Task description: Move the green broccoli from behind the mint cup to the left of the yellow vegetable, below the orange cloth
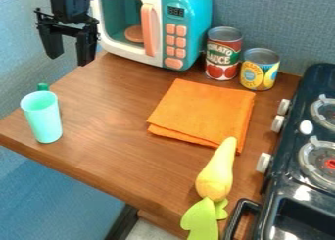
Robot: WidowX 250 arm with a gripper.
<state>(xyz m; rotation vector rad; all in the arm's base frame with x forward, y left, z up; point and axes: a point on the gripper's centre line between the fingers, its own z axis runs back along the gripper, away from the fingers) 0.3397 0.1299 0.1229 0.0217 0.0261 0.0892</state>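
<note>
The gripper (pixel 68 57) hangs at the upper left, in front of the toy microwave's left side, open with nothing between its fingers. Below it, near the table's left edge, an upright mint-green cup (pixel 43 117) stands with a small dark green thing (pixel 43 86) just behind it. A folded orange cloth (pixel 203 111) lies mid-table. At the cloth's front corner is a yellow toy vegetable (pixel 218 173) with light green leaves (pixel 202 220) toward the front edge. The gripper touches none of these.
A teal and white toy microwave (pixel 186 26) stands at the back, with a tomato sauce can (pixel 223 54) and a shorter yellow can (pixel 260 69) to its right. A dark toy stove (pixel 286 151) with knobs and a front handle lines the right side.
</note>
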